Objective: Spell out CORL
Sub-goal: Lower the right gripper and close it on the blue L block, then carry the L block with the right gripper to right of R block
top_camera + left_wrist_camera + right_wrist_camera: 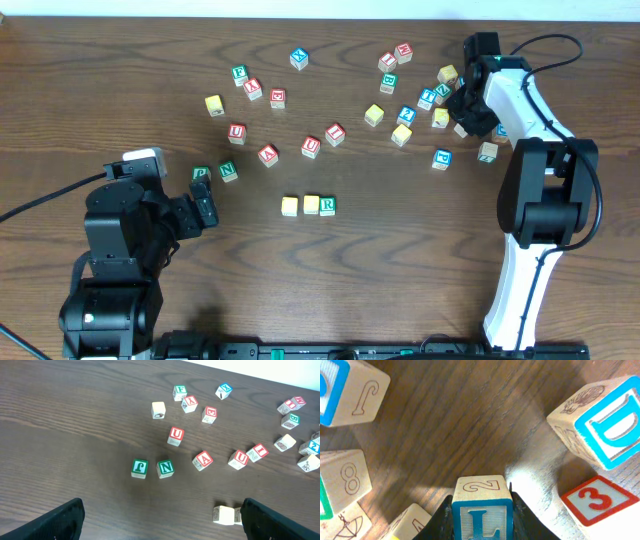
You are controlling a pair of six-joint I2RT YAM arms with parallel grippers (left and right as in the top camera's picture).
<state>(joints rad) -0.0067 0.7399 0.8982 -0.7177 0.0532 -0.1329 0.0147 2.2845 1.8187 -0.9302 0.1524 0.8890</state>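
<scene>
Blue L cube point(482, 510) is pinched in your right hand point(468, 108), amid the loose cubes point(405, 115), because the row ending in the R cube point(327, 206) lacks it; your left hand point(203, 208) gapes, idle.

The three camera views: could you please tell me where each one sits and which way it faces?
Overhead: above the table, facing straight down; left arm and right arm show, with the row of three cubes.
Left wrist: on the left arm, facing forward across scattered cubes; open left fingers at the bottom corners.
Right wrist: on the right arm, facing down, close; right fingers clamp the L cube.
Shared: overhead and left wrist both show the green N cube.
</scene>
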